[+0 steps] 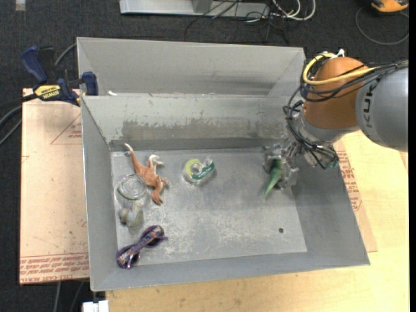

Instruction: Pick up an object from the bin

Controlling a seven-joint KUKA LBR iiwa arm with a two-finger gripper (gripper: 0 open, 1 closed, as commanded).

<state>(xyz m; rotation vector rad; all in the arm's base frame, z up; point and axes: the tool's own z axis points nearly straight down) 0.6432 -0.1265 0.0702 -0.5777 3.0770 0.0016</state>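
Camera view: gripper (pixel 281 169) clamps a slim green toy (pixel 271 184), its upper end hidden.

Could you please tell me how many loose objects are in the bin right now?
5: an orange toy dinosaur, a clear cup and purple sunglasses at the left, a yellow-green tape roll mid-back, and a green pointed thing at the gripper, right. None seems hidden.
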